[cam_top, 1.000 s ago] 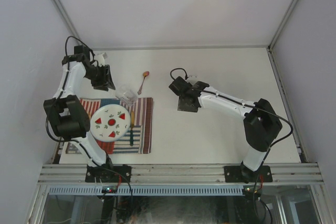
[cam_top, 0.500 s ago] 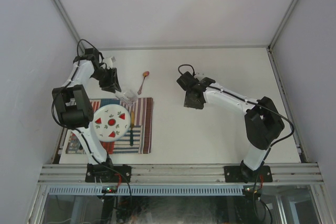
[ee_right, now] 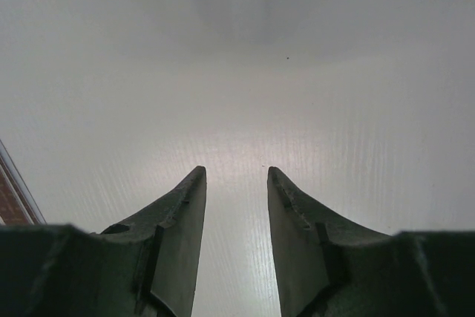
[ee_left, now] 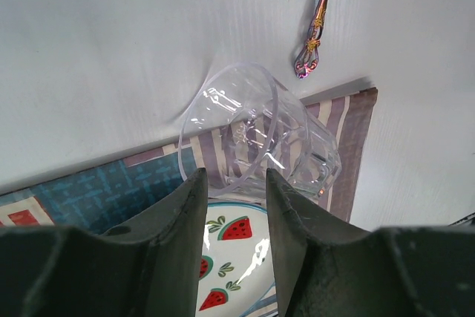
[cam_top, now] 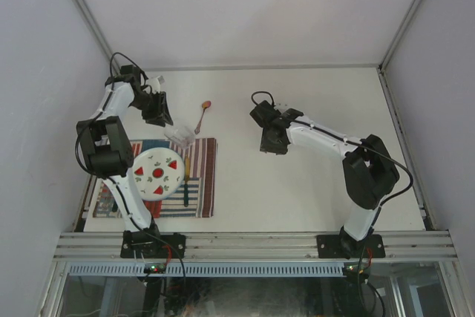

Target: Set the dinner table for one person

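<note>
My left claw (cam_top: pixel 157 111): moved closer to the clear glass tumbler (cam_top: pixel 179 134) lying on its side | my right claw (cam_top: pixel 272 139): shifted slightly rightward

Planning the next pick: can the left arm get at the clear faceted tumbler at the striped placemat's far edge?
Probably yes: the left gripper hangs open right by the rim of the clear faceted tumbler, with nothing standing between them.

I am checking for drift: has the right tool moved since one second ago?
Yes. The right tool shifted slightly rightward, away from the spoon lying on the dinner table.
</note>
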You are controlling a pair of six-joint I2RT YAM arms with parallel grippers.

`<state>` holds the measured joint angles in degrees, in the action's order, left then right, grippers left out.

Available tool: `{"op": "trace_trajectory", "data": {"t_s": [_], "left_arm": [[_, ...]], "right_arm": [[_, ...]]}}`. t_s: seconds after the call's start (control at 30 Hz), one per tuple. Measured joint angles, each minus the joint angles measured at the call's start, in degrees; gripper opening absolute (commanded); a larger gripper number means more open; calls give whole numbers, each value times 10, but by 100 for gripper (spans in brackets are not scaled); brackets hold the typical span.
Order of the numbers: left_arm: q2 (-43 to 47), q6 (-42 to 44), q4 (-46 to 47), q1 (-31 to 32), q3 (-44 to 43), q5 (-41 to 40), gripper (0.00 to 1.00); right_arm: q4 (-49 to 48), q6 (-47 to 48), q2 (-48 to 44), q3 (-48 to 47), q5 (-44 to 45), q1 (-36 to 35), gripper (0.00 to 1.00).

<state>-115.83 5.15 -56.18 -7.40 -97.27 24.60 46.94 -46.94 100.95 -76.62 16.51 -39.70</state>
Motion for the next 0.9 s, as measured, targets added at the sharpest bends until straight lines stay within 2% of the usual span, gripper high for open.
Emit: {"op": "trace_trajectory", "data": {"t_s": [0.17,0.27,0.3,0.33,0.9], "left_arm": [[-2,6,0,0,0,8,37],[-5,9,-2,-1,-3,19,10],[-5,14,-4,-1,-3,26,3],[-4,16,-4,-1,-4,32,0],[1,32,-20,-1,-12,26,0]], "right_arm": [[0,3,17,-7,-10,1,36],[0,4,22,-7,-14,2,35],[0,5,23,-7,-15,3,35],[0,5,23,-7,-16,3,35],[1,8,27,-16,-16,3,32]]}}
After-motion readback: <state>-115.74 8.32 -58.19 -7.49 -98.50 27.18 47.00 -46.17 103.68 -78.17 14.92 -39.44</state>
